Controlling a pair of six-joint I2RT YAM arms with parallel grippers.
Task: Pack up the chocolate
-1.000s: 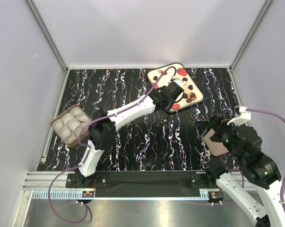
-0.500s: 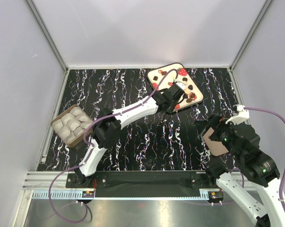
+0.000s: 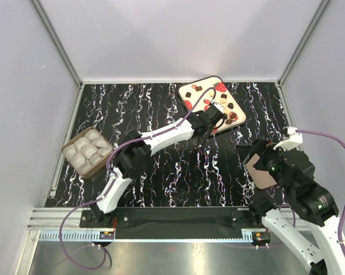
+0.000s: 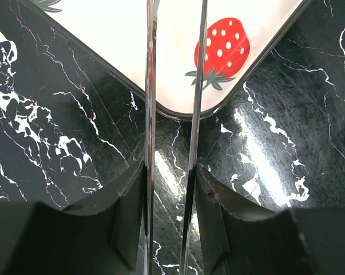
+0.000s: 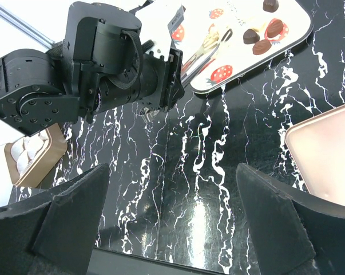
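Note:
Several small pieces of chocolate (image 3: 228,106), dark and light, lie on a cream tray (image 3: 205,84) with printed strawberries at the back right. The right wrist view shows dark pieces (image 5: 261,46) on that tray (image 5: 298,28). My left gripper (image 4: 169,189) is shut on metal tweezers (image 4: 151,114), whose two blades reach out over the tray's near corner (image 4: 115,28). No piece sits between the blades in the left wrist view. Over the marbled table my right gripper (image 5: 172,217) stands open, holding nothing.
A brown box (image 3: 87,152) of white cups sits at the table's left edge. A flat brown lid (image 3: 264,172) lies by the right arm and shows at the edge of the right wrist view (image 5: 326,154). Grey walls enclose the table.
My left gripper with the tweezers has moved down toward the tray, and its elbow has swung right. The right arm has barely moved.

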